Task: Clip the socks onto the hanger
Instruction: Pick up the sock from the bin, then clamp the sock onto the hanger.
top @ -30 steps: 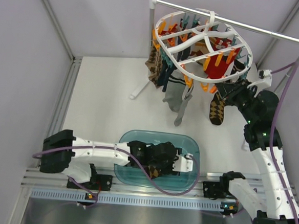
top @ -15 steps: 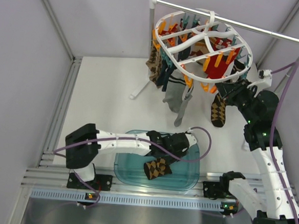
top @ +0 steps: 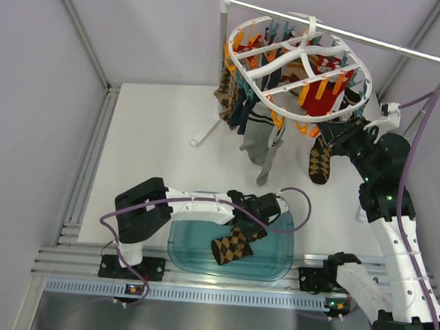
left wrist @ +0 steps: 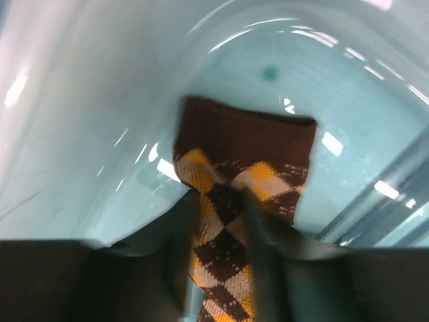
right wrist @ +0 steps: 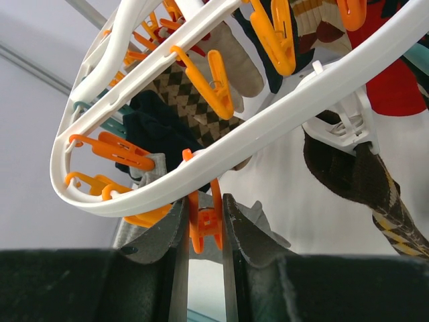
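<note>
We see the left gripper [left wrist: 220, 204] closing on a checked sock [left wrist: 248, 141] in the blue tub [top: 188, 246] at the desk's near edge, while the right gripper [right wrist: 204, 201] clamps an orange clip [right wrist: 203, 227] on the hanger [right wrist: 288, 109] near the far edge.

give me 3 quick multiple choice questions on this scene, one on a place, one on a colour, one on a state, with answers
1. Where does the loose check sock lie?
A. in the teal tub
B. over the rod
C. on the bare table

2. What colour is the clip pinched in the right tool?
A. teal
B. white
C. orange

3. How is the check sock by the right arm?
A. folded in the tub
B. hanging from the hanger
C. flat on the table

Answers:
1 A, it sits inside the tub walls.
2 C, the wrist view shows it orange.
3 B, it dangles below the ring.
</note>
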